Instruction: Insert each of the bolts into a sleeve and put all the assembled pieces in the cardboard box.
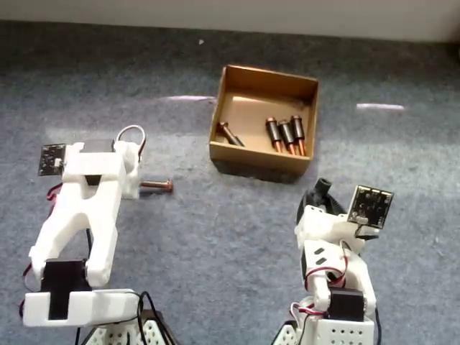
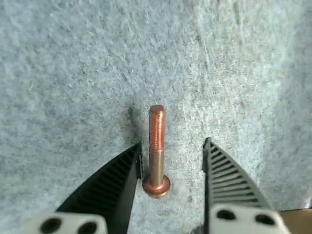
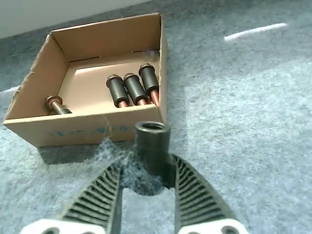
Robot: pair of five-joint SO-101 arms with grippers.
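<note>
Fuzzy grey carpet (image 2: 73,73), threaded copper bolt (image 2: 156,146)

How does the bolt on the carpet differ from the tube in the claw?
The bolt is coppery, slim; the sleeve is dark, thicker, hollow. The bolt lies on the carpet inside the open left gripper; the sleeve is clamped in the right gripper. Both are outside the cardboard box.

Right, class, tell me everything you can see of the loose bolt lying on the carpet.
The bolt is copper-coloured metal: a round flanged head, a smooth shank, a threaded tip. It lies flat on the grey carpet, with nothing fitted on it. The left gripper is open around its head end, one finger close beside it; whether they touch is unclear.
</note>
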